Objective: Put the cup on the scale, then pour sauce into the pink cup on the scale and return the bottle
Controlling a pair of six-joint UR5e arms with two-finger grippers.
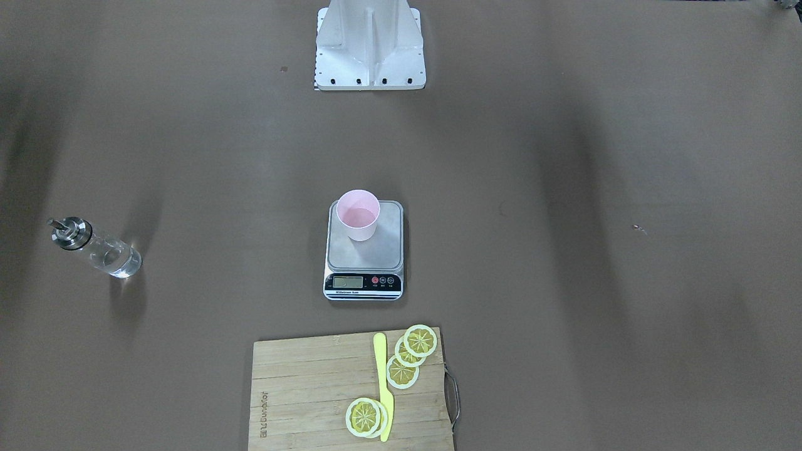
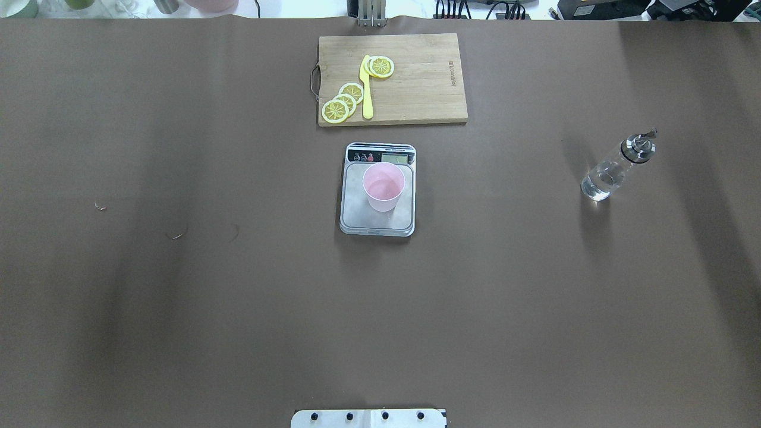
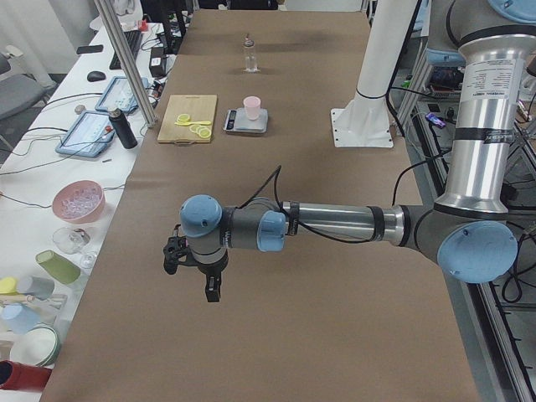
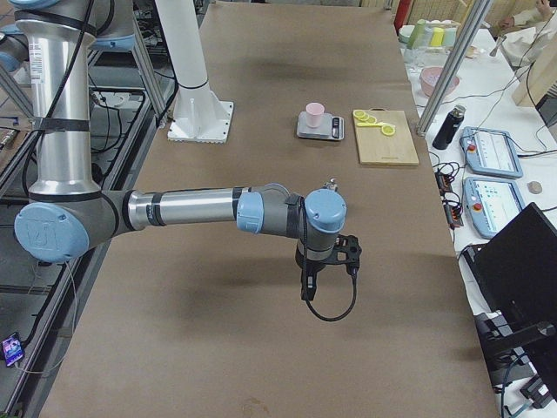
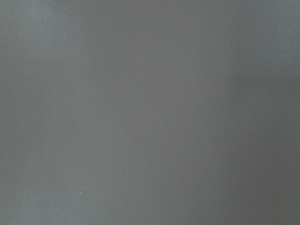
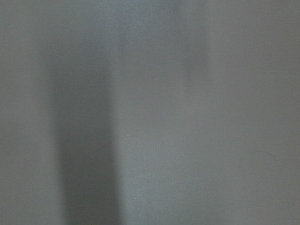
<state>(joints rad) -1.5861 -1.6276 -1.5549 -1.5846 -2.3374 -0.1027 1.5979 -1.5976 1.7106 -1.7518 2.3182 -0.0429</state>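
The cup [image 2: 383, 187] sits on the scale [image 2: 357, 209]. The bottle [image 2: 612, 172] stands far off on the scale's right-arm side. It looks like slippery glass that can break, so grab its middle. I cannot tell if the left gripper [image 3: 193, 272] or right gripper [image 4: 324, 270] is open.

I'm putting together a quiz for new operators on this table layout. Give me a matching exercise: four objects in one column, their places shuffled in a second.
Things
1. pink cup
2. glass bottle
3. yellow knife
4. scale

Places
A. lying on the wooden cutting board
B. by itself on the table, on the robot's right side
C. between the cutting board and the robot's base
D. standing on the scale's platform

Pairs: 1-D, 2-B, 3-A, 4-C
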